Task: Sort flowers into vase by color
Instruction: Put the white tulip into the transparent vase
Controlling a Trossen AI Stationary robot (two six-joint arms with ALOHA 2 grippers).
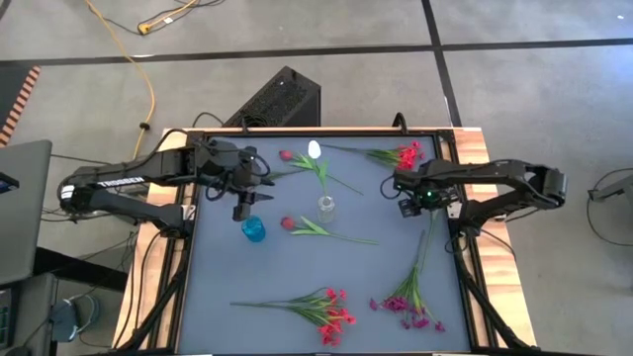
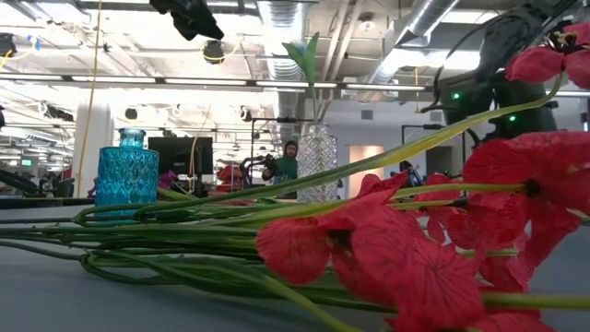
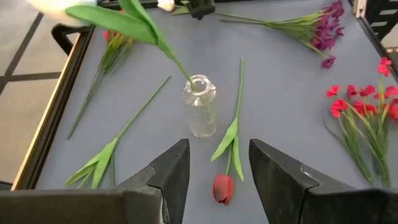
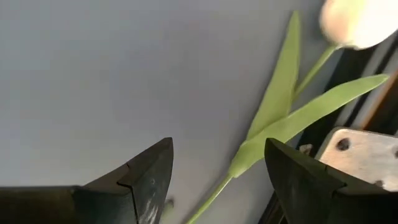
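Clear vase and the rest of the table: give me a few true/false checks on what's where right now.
1. The clear vase holds a white tulip. True.
2. The blue vase holds red flowers. False: no flower stands in it.
3. The left gripper grips a stem. False: open, nothing between its fingers.
4. The right gripper is open. True.
5. The magenta sprig lies flat on the table. True.

Only one piece of lettering shows, pale capitals along the left arm [image 1: 119,181] in the high view that appear to spell a brand name beginning "TROSSEN", though the letters are too small to read with certainty.
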